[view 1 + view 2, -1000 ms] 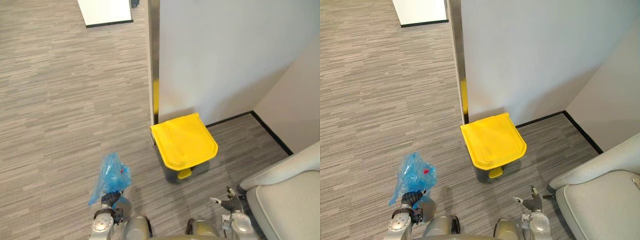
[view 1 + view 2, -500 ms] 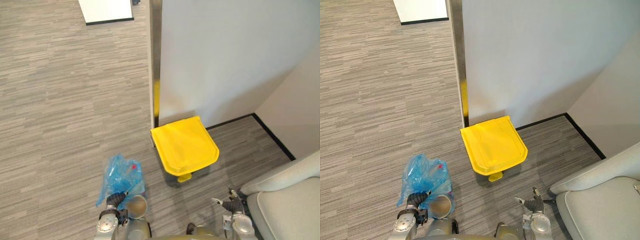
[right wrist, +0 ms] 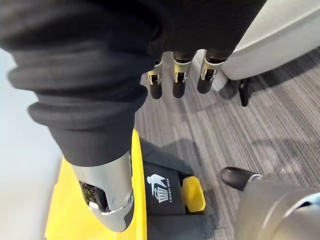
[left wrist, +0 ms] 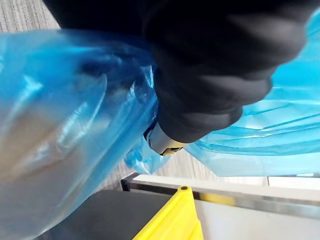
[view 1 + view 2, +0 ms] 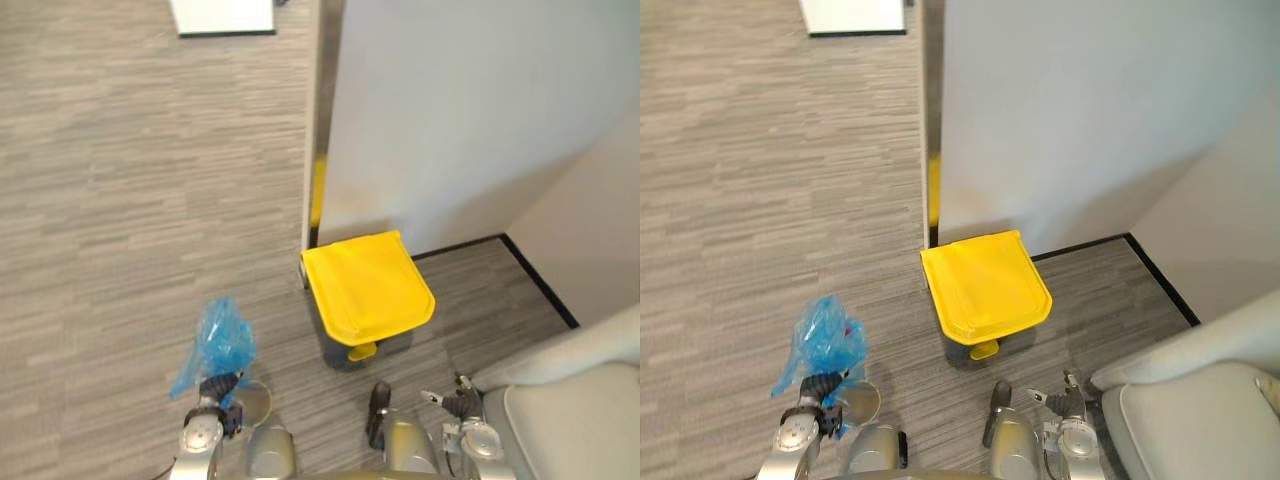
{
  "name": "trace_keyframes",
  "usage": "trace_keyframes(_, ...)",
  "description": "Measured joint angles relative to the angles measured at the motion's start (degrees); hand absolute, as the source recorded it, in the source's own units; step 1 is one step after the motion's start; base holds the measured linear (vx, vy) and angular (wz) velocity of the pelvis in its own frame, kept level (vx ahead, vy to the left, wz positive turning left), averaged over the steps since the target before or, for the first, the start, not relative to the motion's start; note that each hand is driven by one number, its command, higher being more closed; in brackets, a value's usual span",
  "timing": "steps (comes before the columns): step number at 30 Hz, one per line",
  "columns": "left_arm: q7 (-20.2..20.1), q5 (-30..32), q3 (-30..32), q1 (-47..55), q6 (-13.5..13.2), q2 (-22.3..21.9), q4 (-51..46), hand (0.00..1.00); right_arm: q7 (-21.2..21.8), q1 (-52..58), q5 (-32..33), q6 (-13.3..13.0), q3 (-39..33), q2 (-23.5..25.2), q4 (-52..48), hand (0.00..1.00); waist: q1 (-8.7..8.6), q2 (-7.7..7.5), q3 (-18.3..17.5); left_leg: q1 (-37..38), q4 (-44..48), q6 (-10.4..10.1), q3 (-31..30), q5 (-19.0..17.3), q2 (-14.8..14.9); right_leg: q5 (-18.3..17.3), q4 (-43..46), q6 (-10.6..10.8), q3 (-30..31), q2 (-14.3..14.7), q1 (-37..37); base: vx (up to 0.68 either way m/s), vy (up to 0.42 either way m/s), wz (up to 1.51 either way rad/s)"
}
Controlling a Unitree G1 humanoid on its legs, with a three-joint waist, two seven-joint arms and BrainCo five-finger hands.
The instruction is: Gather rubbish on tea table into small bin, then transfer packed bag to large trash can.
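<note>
The left hand is clenched round the gathered neck of the blue rubbish bag. The bag stands up above it, over open grey carpet to the left of the large trash can. The can, its yellow lid closed, sits against the pale wall, just beside the wall's metal edge strip. A black skirting runs along the wall's foot to its right. The can's dark body bears a white litter pictogram beside a yellow pedal. The right hand hangs relaxed and empty near a grey seat, which narrows the room there. A white panel stands far across the floor.
</note>
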Motion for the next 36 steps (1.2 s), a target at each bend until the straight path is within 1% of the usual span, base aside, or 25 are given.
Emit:
trace_keyframes(2,0.06,-0.56,-1.17,-1.25,0.02,0.49,0.93,1.00,0.02,-0.52,0.03,0.03,-0.05,-0.45,1.13,0.00,-0.57,0.58,0.79,-0.23,0.90,-1.63,-5.26,-1.69,0.10,-0.64,8.90,-0.53,3.32,2.03,-1.58,0.14,-0.353,1.08)
trace_keyframes(3,-0.02,-0.57,-2.46,-1.55,0.00,1.26,0.87,1.00,0.06,-0.55,0.03,0.14,-0.06,-0.35,2.34,0.00,-1.73,-0.43,0.43,-0.37,0.24,-3.48,-9.21,-1.93,-0.43,-2.82,14.82,-2.46,5.80,3.50,-2.87,0.33,-0.541,1.81)
trace_keyframes(4,-0.01,-0.59,-2.56,-1.45,-0.07,0.89,0.54,1.00,0.04,0.15,0.09,0.31,-0.23,-0.41,2.54,0.00,-3.35,-0.96,0.09,-1.80,7.18,-5.19,-12.14,-2.37,-1.59,-5.42,19.84,-3.51,5.39,3.65,-4.21,0.29,-0.368,1.46)
trace_keyframes(5,-0.01,-0.61,-2.58,-1.24,-0.14,0.13,0.51,1.00,0.07,0.39,0.11,0.32,-0.23,-0.86,2.43,0.00,-3.56,-0.04,0.13,-2.29,11.54,-5.10,-13.12,-3.05,-0.99,-7.54,22.74,-3.93,4.35,3.78,-4.83,0.27,-0.275,0.93)
trace_keyframes(6,0.00,-0.66,-2.60,-0.31,-0.15,-1.87,0.55,1.00,0.06,0.64,0.12,0.47,-0.39,-2.28,2.37,0.00,-3.17,2.86,-0.18,-1.83,17.49,-6.05,-14.71,-4.87,1.44,-11.29,27.34,-5.27,1.43,5.37,-5.82,0.24,-0.191,0.43)
trace_keyframes(7,0.01,-0.77,-2.78,-0.12,-0.12,-2.39,0.53,1.00,0.07,-0.08,0.12,0.63,-0.56,-2.96,2.61,0.00,-3.18,4.65,-0.54,-3.00,19.21,-6.81,-14.97,-6.71,3.85,-14.16,31.12,-6.81,-0.86,6.62,-6.92,0.24,-0.188,0.30)
trace_keyframes(8,0.02,-0.94,-2.79,-0.19,-0.10,-2.22,0.57,1.00,0.10,-0.53,0.12,0.64,-0.49,-2.61,3.10,0.00,-3.31,4.72,-0.73,-3.46,18.61,-7.24,-14.89,-6.61,4.46,-14.61,32.41,-7.20,-1.08,6.71,-7.46,0.24,-0.230,0.41)
trace_keyframes(9,0.09,-1.12,-3.05,-0.41,0.16,-2.09,0.75,1.00,0.27,-0.61,0.15,0.78,-0.26,-1.46,4.08,0.00,-3.43,3.62,-1.30,-3.27,13.99,-7.94,-15.01,-7.01,5.65,-16.35,33.09,-7.93,-2.75,6.66,-8.50,0.16,-0.228,0.41)
trace_keyframes(11,0.03,-1.13,-3.11,-0.48,0.13,-2.87,0.73,1.00,0.25,-0.88,1.01,0.84,-0.81,-1.19,4.14,0.00,-3.24,3.64,-1.60,-2.01,12.38,-9.20,-15.65,-7.74,7.06,-15.92,31.66,-10.22,-4.86,7.33,-9.26,0.25,-0.204,0.24)
trace_keyframes(13,-0.01,-1.12,-3.04,-0.25,0.16,-2.92,0.95,1.00,0.21,-1.27,1.78,0.63,-0.82,-1.44,4.07,0.00,-3.66,4.29,-1.92,-0.56,9.26,-9.25,-14.39,-7.68,8.28,-15.86,31.17,-11.00,-6.27,8.19,-9.49,0.23,-0.100,0.20)
trace_keyframes(14,0.00,-1.12,-3.05,-1.06,0.15,-3.04,1.11,1.00,0.21,-1.17,1.81,0.65,-0.81,-1.66,4.17,0.00,-4.24,3.93,-2.05,0.13,5.53,-10.45,-14.08,-6.96,8.39,-15.64,31.14,-11.30,-6.15,7.97,-9.47,0.20,-0.067,0.41)
trace_keyframes(19,-0.01,-1.12,-3.06,0.92,0.11,-2.91,1.48,1.00,0.17,-1.48,1.86,-0.36,-0.97,-1.85,3.96,0.00,-3.83,3.75,-4.19,6.32,-2.39,-10.74,-10.77,-5.11,8.50,-15.02,31.39,-11.84,-1.79,7.94,-7.45,0.12,0.009,0.09)
trace_keyframes(21,0.02,-1.13,-2.96,1.11,0.01,-3.34,1.40,1.00,0.19,-1.56,1.84,-0.50,-0.47,-2.09,3.81,0.00,-3.75,4.25,-3.73,9.95,-4.39,-10.94,-9.60,-4.16,8.00,-11.64,40.18,-14.57,-0.18,7.63,-11.89,0.12,0.026,-0.11)
trace_keyframes(22,0.10,-1.17,-2.25,0.30,0.11,-3.06,2.35,1.00,0.32,-2.41,1.78,-0.61,0.03,-2.30,3.67,0.00,-2.96,4.26,-3.91,10.00,-2.36,-11.34,-8.16,-4.73,9.16,-14.12,36.81,-10.00,1.69,9.64,-14.88,0.03,0.012,-0.18)
trace_keyframes(23,0.10,-1.17,-1.54,0.29,0.06,-1.59,2.54,1.00,0.25,-1.91,1.80,-0.60,0.47,-2.22,3.09,0.00,-3.03,3.39,-3.69,8.27,1.69,-11.98,-7.40,-4.80,8.06,-2.80,21.07,-9.13,1.92,9.10,-11.86,-0.03,-0.004,-0.13)
trace_keyframes(24,0.05,-1.17,-1.37,-0.66,0.13,-2.45,3.42,1.00,0.25,-2.44,1.79,-0.39,0.52,-3.07,3.56,0.00,-3.01,4.70,-2.77,7.97,3.91,-12.30,-7.35,-5.87,8.39,-1.67,21.80,-10.89,1.30,9.47,-10.60,-0.07,0.065,0.08)
trace_keyframes(27,0.00,-1.16,-1.57,-0.44,-0.61,-2.93,3.36,1.00,0.14,-2.58,1.82,-0.29,0.07,-3.42,4.14,0.00,-2.92,3.19,-1.49,7.88,0.92,-7.42,-2.56,-6.69,3.91,2.09,15.79,-7.41,3.86,7.21,-4.58,-0.13,0.141,0.00)
trace_keyframes(28,0.01,-1.15,-1.54,-0.36,-0.63,-2.74,3.38,1.00,0.11,-2.66,1.82,-0.28,0.13,-3.52,4.22,0.00,-2.63,2.89,-1.30,7.78,1.39,-6.66,-1.46,-6.83,3.44,3.29,14.86,-6.91,4.24,7.00,-4.24,-0.29,0.168,-0.40)
trace_keyframes(29,0.03,-1.15,-0.98,-0.05,-0.61,-2.15,3.34,1.00,0.18,-2.75,1.78,-0.33,1.35,-3.46,4.22,0.00,-1.46,1.82,-1.25,6.96,1.71,-4.79,0.20,-5.79,2.35,7.92,9.72,-6.23,5.01,6.41,-3.48,-0.39,0.157,-0.57)
trace_keyframes(30,0.06,-1.17,-0.59,0.83,-0.65,-1.96,3.11,1.00,0.34,-2.80,1.64,-0.34,2.78,-3.05,4.20,0.00,-1.30,1.92,-1.13,5.59,1.06,-3.42,1.90,-4.48,1.86,9.29,5.89,-6.17,4.28,5.53,-2.74,-0.40,0.140,-0.57)
trace_keyframes(31,0.05,-1.21,-0.46,1.28,-0.64,-1.71,3.14,1.00,0.44,-2.91,1.62,-0.32,2.98,-2.70,4.08,0.00,-1.26,1.42,-1.14,5.11,0.82,-2.93,2.49,-3.90,1.37,8.46,6.97,-6.37,3.57,5.04,-3.25,-0.39,0.137,-0.42)
trace_keyframes(32,0.16,-1.51,0.34,2.13,-0.43,-1.35,3.25,1.00,0.59,-2.59,1.61,-0.18,3.32,-2.60,4.10,0.00,-1.31,1.35,-0.91,4.40,0.53,-2.11,3.67,-2.85,1.45,5.02,13.55,-6.93,3.22,4.87,-3.85,-0.40,0.142,-0.40)
trace_keyframes(33,0.42,-1.85,0.30,2.84,-0.41,-0.79,3.22,1.00,0.78,-1.62,1.60,-0.18,3.29,-2.60,4.08,0.00,-1.31,1.34,-0.89,3.77,-1.26,-1.31,4.07,-1.51,1.32,-0.34,22.91,-6.29,2.45,4.94,-3.70,-0.37,0.135,-0.39)
trace_keyframes(35,0.57,-2.30,0.28,3.10,-0.38,-0.58,3.15,1.00,0.95,-0.98,1.60,-0.18,3.28,-2.52,3.73,0.00,-1.31,1.21,-0.91,3.65,-3.67,-1.36,4.39,0.07,1.22,-4.68,29.60,-5.32,1.79,5.02,-2.10,-0.21,0.050,-0.21)
trace_keyframes(36,0.76,-2.31,0.24,3.10,-0.38,-0.62,2.88,1.00,0.97,-0.16,1.56,-0.25,3.28,-2.28,2.86,0.00,-1.32,0.81,-1.12,3.38,-5.36,-1.82,4.36,1.02,0.88,-7.93,31.06,-3.91,1.09,4.94,0.44,-0.11,-0.007,-0.15)
